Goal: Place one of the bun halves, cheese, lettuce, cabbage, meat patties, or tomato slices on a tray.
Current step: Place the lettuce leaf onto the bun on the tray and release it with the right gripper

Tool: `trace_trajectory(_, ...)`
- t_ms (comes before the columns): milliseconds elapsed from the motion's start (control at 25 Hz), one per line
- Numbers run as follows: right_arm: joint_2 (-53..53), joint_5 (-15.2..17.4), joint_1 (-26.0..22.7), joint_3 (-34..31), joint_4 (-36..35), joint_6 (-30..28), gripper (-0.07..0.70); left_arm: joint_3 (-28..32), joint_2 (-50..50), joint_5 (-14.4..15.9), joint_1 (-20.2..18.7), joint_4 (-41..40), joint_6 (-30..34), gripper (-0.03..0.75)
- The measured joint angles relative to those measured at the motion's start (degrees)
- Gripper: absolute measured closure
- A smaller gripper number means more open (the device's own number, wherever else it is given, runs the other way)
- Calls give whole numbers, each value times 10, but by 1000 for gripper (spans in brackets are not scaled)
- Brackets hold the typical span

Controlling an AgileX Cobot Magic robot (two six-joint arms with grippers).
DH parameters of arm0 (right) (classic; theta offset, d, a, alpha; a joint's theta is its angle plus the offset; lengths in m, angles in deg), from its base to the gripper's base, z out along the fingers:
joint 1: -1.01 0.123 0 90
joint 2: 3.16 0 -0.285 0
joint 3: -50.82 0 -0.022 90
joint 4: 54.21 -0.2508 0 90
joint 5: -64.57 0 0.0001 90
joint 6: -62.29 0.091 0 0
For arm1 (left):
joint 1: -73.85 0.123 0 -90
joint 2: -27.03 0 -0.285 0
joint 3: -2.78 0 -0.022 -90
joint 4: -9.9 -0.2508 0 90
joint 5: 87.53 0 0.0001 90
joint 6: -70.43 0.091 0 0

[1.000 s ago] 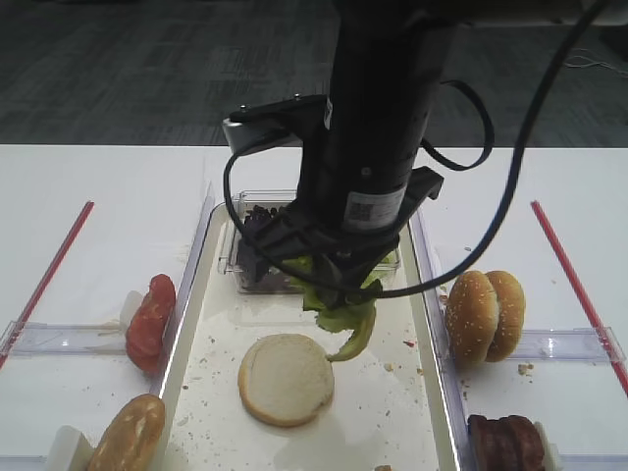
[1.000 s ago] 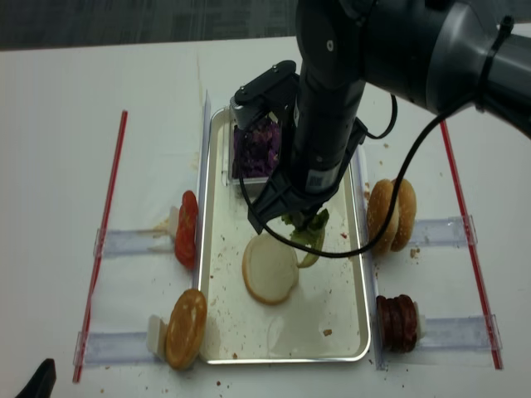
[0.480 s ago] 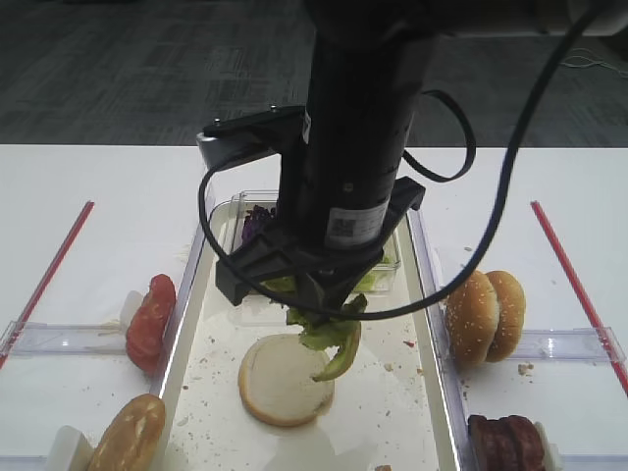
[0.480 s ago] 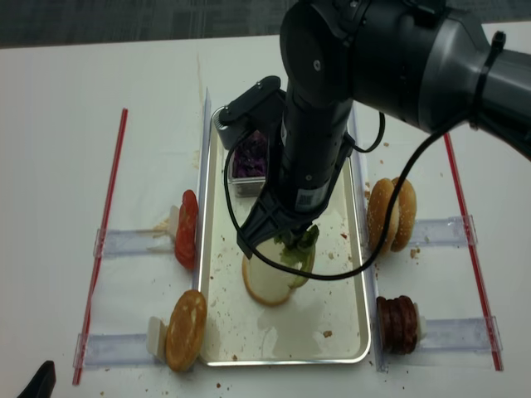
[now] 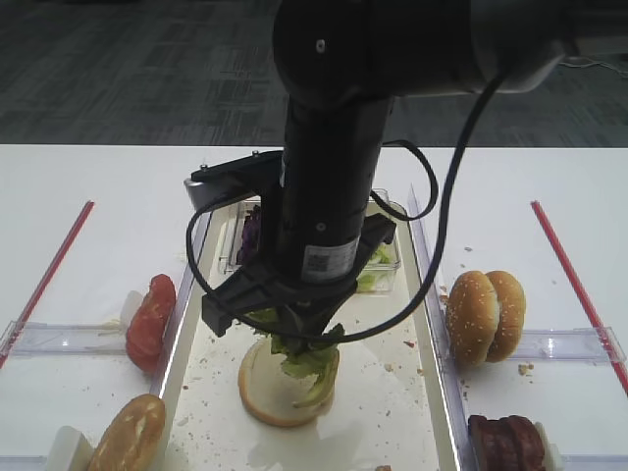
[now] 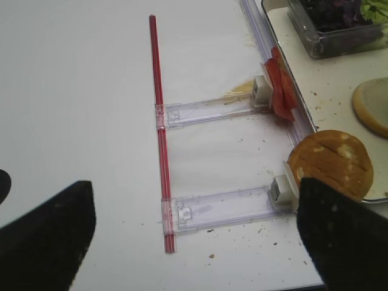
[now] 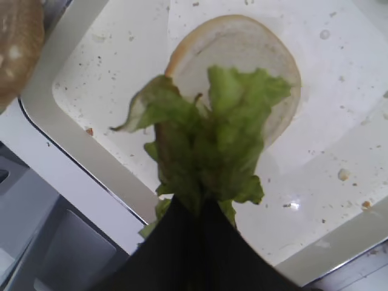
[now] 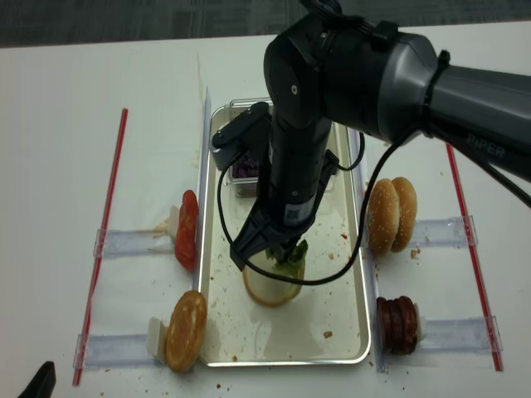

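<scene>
Carried from beside the tub, lettuce [image 7: 209, 136] now hangs over the tray's [image 5: 186, 324] bun half [image 7: 242, 51], right gripper [image 5: 299, 345] jaws clamped on it, release pending.

Two high cameras looked down on the surface [image 5: 88, 186]; both shared the tray [image 8: 357, 332]. The wrist cameras sat near, one over the tray, one left of it.

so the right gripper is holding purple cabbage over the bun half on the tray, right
Not quite: the right gripper is shut on green lettuce, not purple cabbage. It does hang over the bun half on the tray. The right wrist view shows this clearly.
</scene>
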Motion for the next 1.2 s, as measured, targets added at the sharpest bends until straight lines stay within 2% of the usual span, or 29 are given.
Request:
trace_trajectory(360, -23, -41, 0, 0, -24, -10, 558, 0, 0, 0, 0, 0, 0, 64)
trace_trajectory(1000, -81, -81, 0, 0, -11, -16, 558, 0, 0, 0, 0, 0, 0, 64)
trace_trajectory(1200, -93, -85, 0, 0, -10, -18, 558, 0, 0, 0, 0, 0, 0, 64)
